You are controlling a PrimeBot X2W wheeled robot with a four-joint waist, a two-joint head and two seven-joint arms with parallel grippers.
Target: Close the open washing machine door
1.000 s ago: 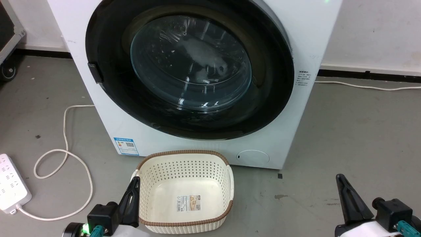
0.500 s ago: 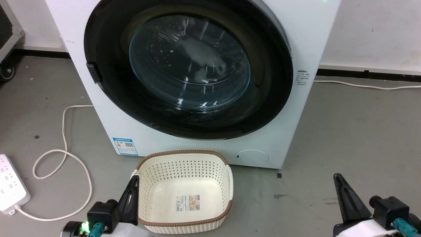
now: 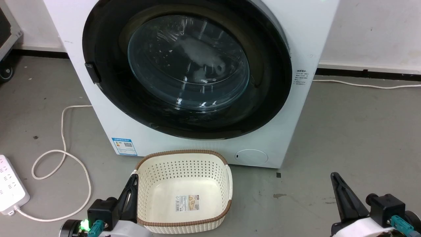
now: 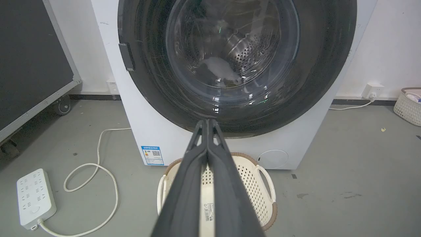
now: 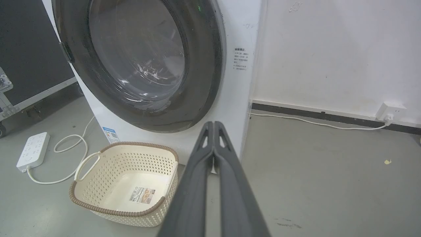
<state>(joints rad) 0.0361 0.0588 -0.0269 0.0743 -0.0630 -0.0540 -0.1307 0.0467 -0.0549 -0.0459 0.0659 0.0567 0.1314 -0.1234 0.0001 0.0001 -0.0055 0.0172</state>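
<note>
1. Washing machine door (image 3: 187, 69) is at 12 o'clock in head view. Its black rim lies flat on the white machine front (image 3: 309, 39). It looks shut, but can't tell if the catch engaged.
2. Left gripper (image 3: 133, 181) is at 7 o'clock, jaws pressed together, holding nothing, tip just beside the basket (image 3: 181, 152) rim. Right gripper (image 3: 334, 177) is at 5 o'clock, jaws also together & empty, above the floor.
3. If a last push is needed, use the closed tips as a blunt pusher on the black rim near the latch tab (image 3: 92, 72) at the door's 9 o'clock, not on the glass bowl.
4. Push straight in, slow. Go up & over the basket, which sits at the door's 6 o'clock.
5. Mind the cable (image 3: 65, 151) & power strip (image 3: 11, 184) at 8 o'clock.
</note>
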